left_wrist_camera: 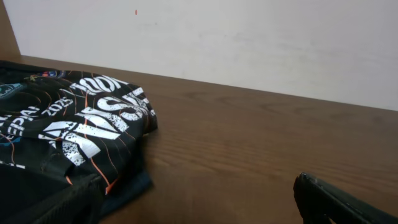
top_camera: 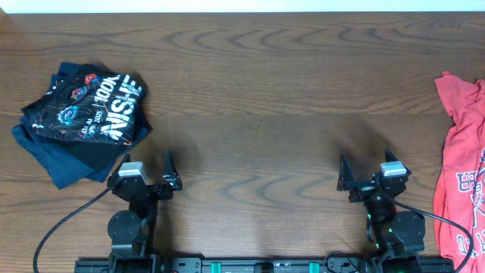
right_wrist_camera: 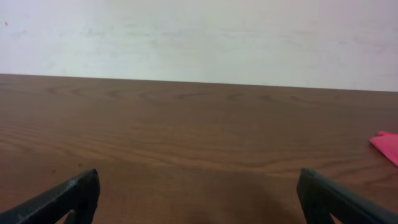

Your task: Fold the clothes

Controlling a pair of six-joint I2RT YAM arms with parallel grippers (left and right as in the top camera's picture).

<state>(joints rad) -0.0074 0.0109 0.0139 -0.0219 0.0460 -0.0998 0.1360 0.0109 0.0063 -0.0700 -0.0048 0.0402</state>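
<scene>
Near the worktop's point(top_camera: 258, 98) front edge, my left gripper point(top_camera: 144, 171) and right gripper point(top_camera: 370, 176) gape, empty; black jersey point(top_camera: 91, 102) bundled far-left, red T-shirt point(top_camera: 461, 174) at right edge.

- This looks like a robot lab or test bench, not a home. The wood-grain table point(top_camera: 265, 98) carries a left arm point(top_camera: 130, 220) and a right arm point(top_camera: 394, 224), both fixed at its near edge.
- A black mounting rail point(top_camera: 258, 265) with green fittings runs along that same near edge, between the arm bases.
- A loose black cable point(top_camera: 68, 214) loops over the table's near left corner.
- Behind the table's far edge stands a plain white wall point(right_wrist_camera: 199, 37) with faint scuffs.
- Clothes lie on the tabletop: a printed black jersey point(top_camera: 91, 106) at the table's left end and a red T-shirt point(top_camera: 462, 174) at its right end.
</scene>
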